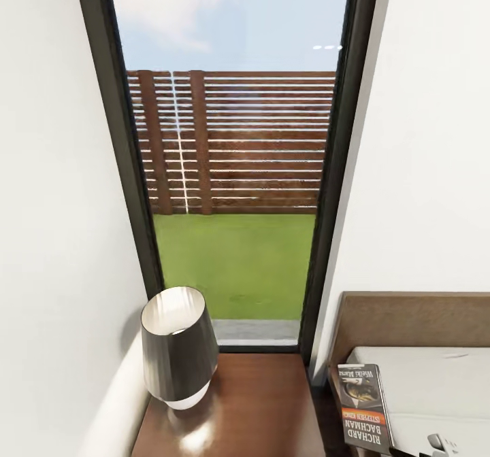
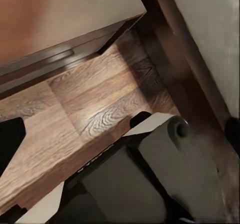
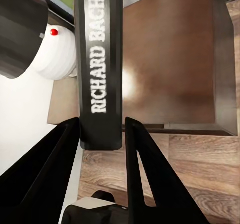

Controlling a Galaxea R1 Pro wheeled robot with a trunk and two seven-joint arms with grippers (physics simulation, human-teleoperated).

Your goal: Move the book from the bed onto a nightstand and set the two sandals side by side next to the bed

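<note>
The book (image 1: 364, 409), a dark paperback with white "Richard Bachman" lettering and an orange band, hangs over the gap between the bed (image 1: 435, 382) and the nightstand (image 1: 258, 402). My right gripper (image 3: 102, 126) is shut on the book (image 3: 100, 69), one black finger on each side of its spine. The glossy nightstand top (image 3: 170, 59) lies just beyond. A bit of that gripper (image 1: 435, 443) shows at the book's lower corner. My left gripper (image 2: 120, 134) hangs open and empty low over the plank floor, by the nightstand front (image 2: 60, 14). The sandals are out of view.
A dark-shaded lamp (image 1: 178, 348) with a white base (image 3: 55, 54) stands on the nightstand's left part, against the white wall. Behind it is a tall dark-framed window (image 1: 231, 171) onto grass and a fence. The brown headboard (image 1: 408, 317) rises at the right.
</note>
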